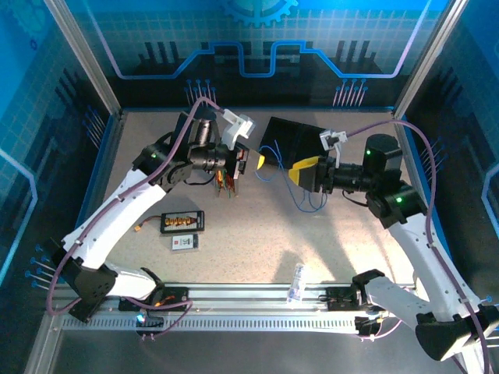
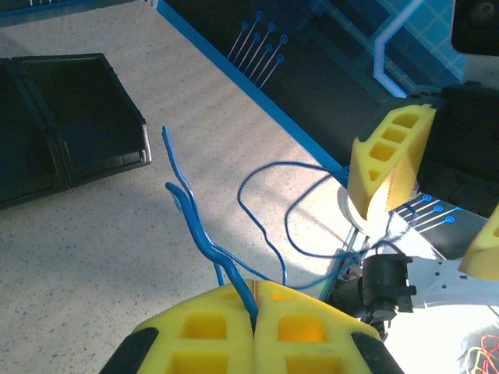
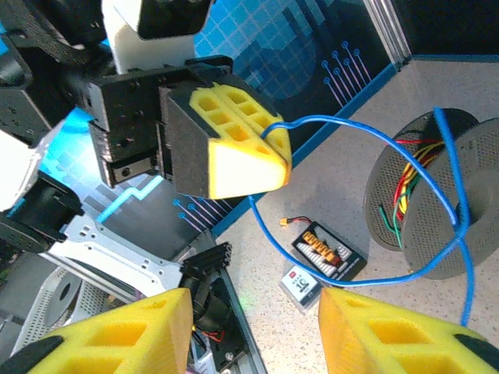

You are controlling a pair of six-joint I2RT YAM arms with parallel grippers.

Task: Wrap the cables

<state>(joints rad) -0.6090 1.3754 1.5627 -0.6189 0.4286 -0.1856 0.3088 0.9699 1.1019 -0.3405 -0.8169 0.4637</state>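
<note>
Blue cables (image 2: 193, 222) loop above a speckled tabletop (image 1: 257, 234) within blue patterned walls (image 1: 257, 31).

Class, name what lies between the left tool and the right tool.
The blue cable: clamped in the left tool, it loops across the gap towards the open right tool, as both wrist views show.

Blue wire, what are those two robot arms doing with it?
They are trying to wrap it up. The left arm's fingers are pinched shut on the blue wire, which trails away in loose, messy loops. The right arm's fingers are open and point at the left ones from close by, but they are not gripping anything. The wire is not in a tidy coil yet.
</note>
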